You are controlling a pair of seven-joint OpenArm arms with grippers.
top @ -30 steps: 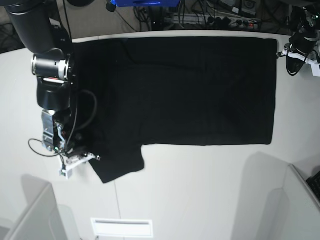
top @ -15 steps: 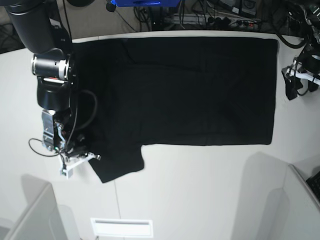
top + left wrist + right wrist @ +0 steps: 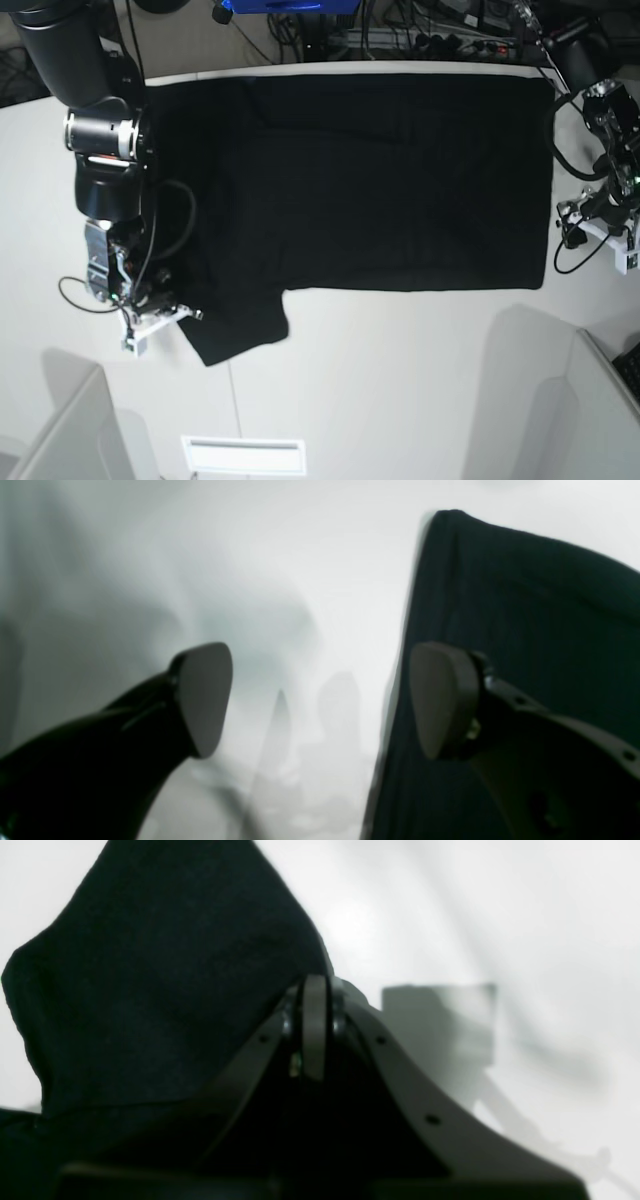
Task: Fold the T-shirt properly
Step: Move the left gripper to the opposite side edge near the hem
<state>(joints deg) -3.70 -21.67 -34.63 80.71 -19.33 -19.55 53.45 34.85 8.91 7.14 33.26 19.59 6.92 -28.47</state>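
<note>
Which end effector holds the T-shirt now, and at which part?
The right end effector pinches the T-shirt at its sleeve edge; the left end effector holds nothing.

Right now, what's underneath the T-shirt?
The white table lies under the black T-shirt, showing bare all around its edges. The shirt is spread flat, and whatever its cloth covers, including its underside, cannot be seen.

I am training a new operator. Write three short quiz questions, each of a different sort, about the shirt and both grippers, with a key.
1. True or false: the left gripper holds the large black cloth T-shirt.
2. Which gripper is shut on a sleeve? A) left B) right
3. Fill in: the left gripper's fingers stand ____ beside the shirt's edge, above the white table.

Key: 1 false; 2 B; 3 open.
</note>
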